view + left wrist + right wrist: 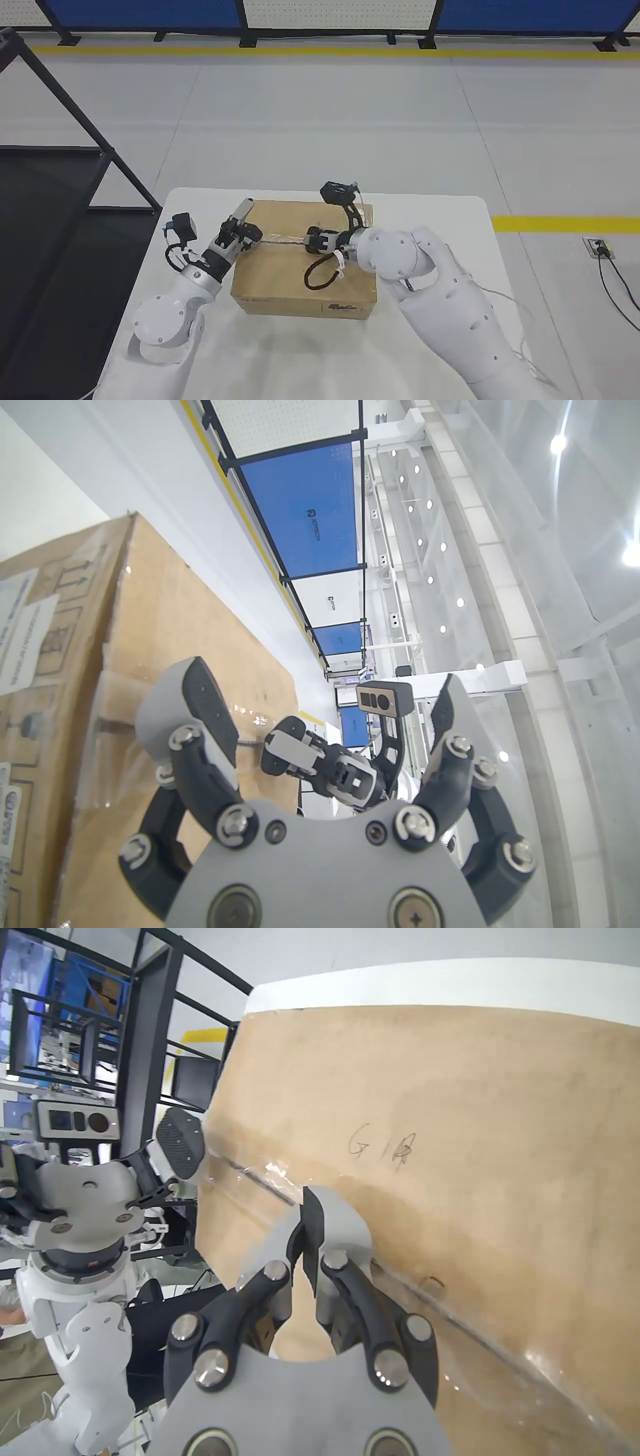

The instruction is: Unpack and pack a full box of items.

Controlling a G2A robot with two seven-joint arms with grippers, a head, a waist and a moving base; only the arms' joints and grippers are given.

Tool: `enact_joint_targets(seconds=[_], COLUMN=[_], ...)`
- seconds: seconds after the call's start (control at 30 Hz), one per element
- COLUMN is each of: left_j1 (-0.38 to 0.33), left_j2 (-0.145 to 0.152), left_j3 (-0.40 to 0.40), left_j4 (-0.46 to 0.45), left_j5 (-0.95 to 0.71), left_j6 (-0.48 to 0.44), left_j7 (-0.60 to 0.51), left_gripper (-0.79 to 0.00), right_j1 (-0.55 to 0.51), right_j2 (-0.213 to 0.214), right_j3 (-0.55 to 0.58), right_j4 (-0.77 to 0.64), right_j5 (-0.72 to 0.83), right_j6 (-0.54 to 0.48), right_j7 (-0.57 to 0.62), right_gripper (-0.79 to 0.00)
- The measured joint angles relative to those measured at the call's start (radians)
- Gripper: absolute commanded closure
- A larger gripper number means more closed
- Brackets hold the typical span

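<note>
The closed brown cardboard box [300, 285] stood in the middle of the white table [440, 220], nearer to its far edge. A strip of clear tape [285, 240] ran along the seam of its top from left to right.

In the top view, the left gripper [246, 225] was at the left edge of the box top, at the end of the seam. The right gripper [315, 240] was on the seam near the middle of the top. From there the finger positions could not be judged.

The left wrist view made it clear for the left gripper [325, 680]: its two fingers [210, 710] stood wide apart and held nothing, one of them just over the taped edge of the box [200, 625]. This view also showed white paper labels [20, 615] on the side of the box, and the right gripper [300, 750] farther off along the top.

The right wrist view showed the right gripper [307, 1208] with its pads pressed together, tips down at the tape [260, 1178]. Whether some tape was pinched between them could not be told. Pen marks [382, 1148] were visible on the box top [475, 1078] only from there, beside the seam.
</note>
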Motion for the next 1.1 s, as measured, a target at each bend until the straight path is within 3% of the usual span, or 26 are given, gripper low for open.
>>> enact_joint_targets(seconds=[0.2, 0.47, 0.8, 1.1], left_j1=[-0.002, -0.012, -0.017, -0.015], left_j2=[0.000, 0.000, -0.001, 0.000], left_j3=[0.009, 0.022, 0.030, 0.033], left_j4=[-0.008, -0.003, 0.001, -0.006], left_j5=[0.008, 0.016, 0.018, 0.022], left_j6=[0.006, 0.006, 0.005, 0.003], left_j7=[-0.003, -0.012, -0.014, -0.010], left_gripper=[-0.785, -0.785, -0.785, -0.785], right_j1=[0.022, -0.026, -0.136, -0.176], right_j2=[-0.005, 0.017, 0.059, 0.082], right_j3=[-0.003, 0.058, 0.197, 0.284], right_j4=[0.028, -0.031, -0.137, -0.136], right_j5=[0.000, -0.031, -0.039, -0.009], right_j6=[0.040, 0.072, 0.052, 0.029], right_j7=[0.019, 0.055, 0.074, 0.098], right_gripper=[0.000, 0.000, 0.000, 0.000])
